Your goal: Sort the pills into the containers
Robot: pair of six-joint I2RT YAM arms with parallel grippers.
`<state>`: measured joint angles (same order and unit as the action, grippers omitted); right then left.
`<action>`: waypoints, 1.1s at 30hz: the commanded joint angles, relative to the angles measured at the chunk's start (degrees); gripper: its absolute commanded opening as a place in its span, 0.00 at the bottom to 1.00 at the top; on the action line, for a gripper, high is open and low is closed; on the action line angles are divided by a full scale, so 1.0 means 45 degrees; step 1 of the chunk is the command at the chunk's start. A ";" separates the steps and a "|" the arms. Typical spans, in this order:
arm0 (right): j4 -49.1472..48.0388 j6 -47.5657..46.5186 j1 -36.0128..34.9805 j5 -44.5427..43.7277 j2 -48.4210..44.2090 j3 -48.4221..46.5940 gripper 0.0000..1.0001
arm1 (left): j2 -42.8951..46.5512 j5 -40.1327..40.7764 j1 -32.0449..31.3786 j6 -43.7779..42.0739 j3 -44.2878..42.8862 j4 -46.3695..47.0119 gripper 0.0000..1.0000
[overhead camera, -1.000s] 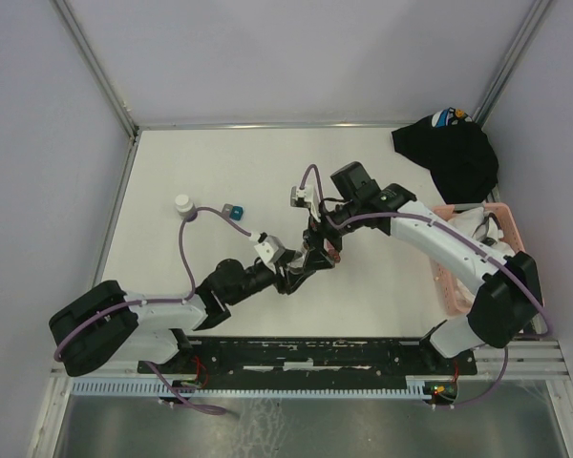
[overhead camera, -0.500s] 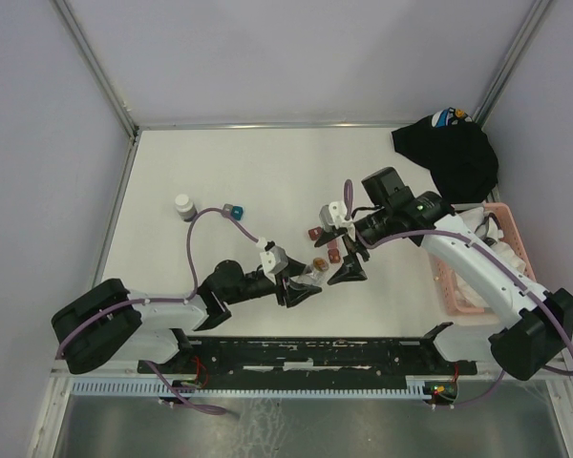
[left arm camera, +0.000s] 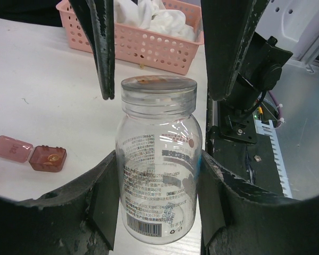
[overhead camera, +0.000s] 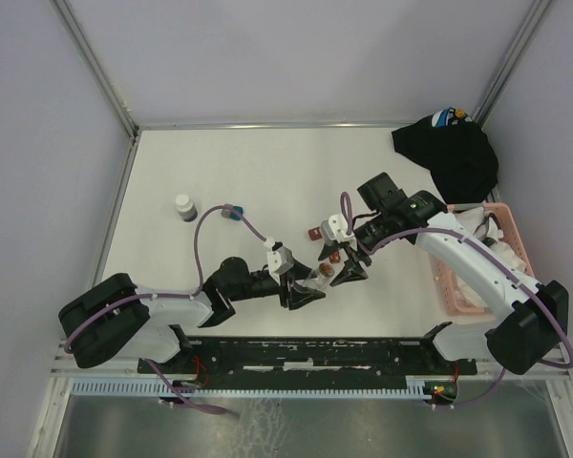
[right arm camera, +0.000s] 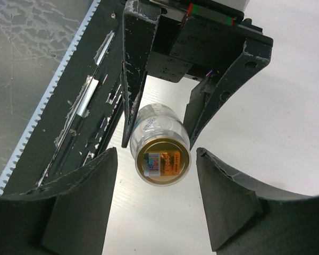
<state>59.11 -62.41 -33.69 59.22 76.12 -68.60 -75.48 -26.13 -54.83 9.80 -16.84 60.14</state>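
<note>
One clear pill bottle (left arm camera: pixel 158 175) sits clamped in the left fingers (left arm camera: pixel 98 212) to steady it while the right fingers (right arm camera: pixel 77 212) spread open around its lid (right arm camera: pixel 162 161), probably to unscrew it.

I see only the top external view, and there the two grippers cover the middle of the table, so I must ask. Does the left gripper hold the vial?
Observer: Yes. In the left wrist view the left gripper is shut on the clear vial, with one finger on each side of its body.
Operator: Is the cap on it?
Observer: Yes. The right wrist view looks onto the cap; it sits on the vial and its top is yellowish-amber.
Operator: Does the right gripper grip the cap?
Observer: Not yet. In the left wrist view the right gripper is open, with a gap between each finger and the cap.
</note>
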 commanded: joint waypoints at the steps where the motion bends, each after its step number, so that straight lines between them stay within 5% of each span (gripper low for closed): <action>1: -0.0614 0.0483 -0.0260 -0.0037 0.0026 -0.0014 0.68 | -0.0004 -0.0275 -0.0001 0.0263 -0.0532 0.0695 0.03; 15: -0.1115 0.1541 -0.0405 -0.0442 0.0247 -0.0166 0.43 | 0.0425 0.0018 0.0001 0.0202 -0.0271 0.0686 0.03; 25: -0.4118 0.7799 -0.0403 -0.2733 0.0887 -0.0495 0.23 | 0.1529 0.3510 0.0004 -0.0227 0.0172 -0.0445 0.03; 33: -0.3857 0.8333 -0.0447 -0.1264 0.1454 -0.0810 0.20 | 0.1745 0.3682 0.0008 -0.0276 0.0441 -0.0456 0.03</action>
<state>44.12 -30.15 -35.62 51.44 82.30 -69.71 -69.14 -12.78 -54.72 9.78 -14.33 54.26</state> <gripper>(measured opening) 0.502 0.589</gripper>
